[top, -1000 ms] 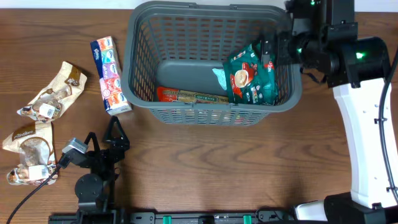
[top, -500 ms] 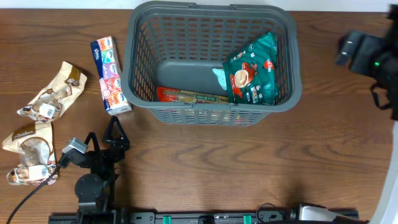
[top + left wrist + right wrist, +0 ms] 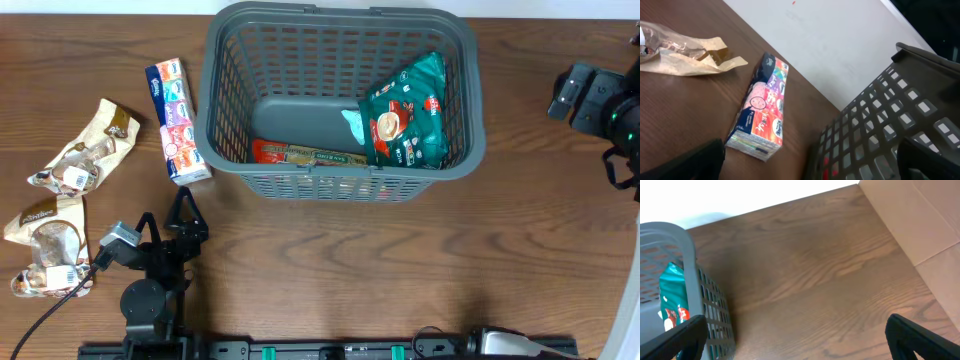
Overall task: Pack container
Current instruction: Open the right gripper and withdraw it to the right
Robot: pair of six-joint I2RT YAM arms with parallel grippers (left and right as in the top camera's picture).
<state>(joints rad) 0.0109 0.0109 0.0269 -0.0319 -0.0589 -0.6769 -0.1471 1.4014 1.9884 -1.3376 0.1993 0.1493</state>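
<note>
The dark grey slotted container (image 3: 226, 150) stands at the top middle of the table. Inside it a green snack packet (image 3: 405, 115) leans against the right wall, and a red-orange bar (image 3: 305, 155) lies along the front wall. My right gripper (image 3: 566, 94) is open and empty, off to the right of the container; in the right wrist view (image 3: 795, 342) it hangs over bare wood, with the container's wall (image 3: 715, 315) at the left. My left gripper (image 3: 165, 218) is open and empty at the front left; in the left wrist view (image 3: 810, 167) it faces the container (image 3: 875, 115).
A colourful rectangular pack (image 3: 177, 122) lies just left of the container, also in the left wrist view (image 3: 762, 112). Beige snack packets (image 3: 85, 150) (image 3: 45, 245) lie at the far left. A cardboard surface (image 3: 925, 225) borders the table on the right.
My right gripper has let go of the green packet, which now rests in the container. The gripper has pulled out of the container to the right. The left arm has not moved.
</note>
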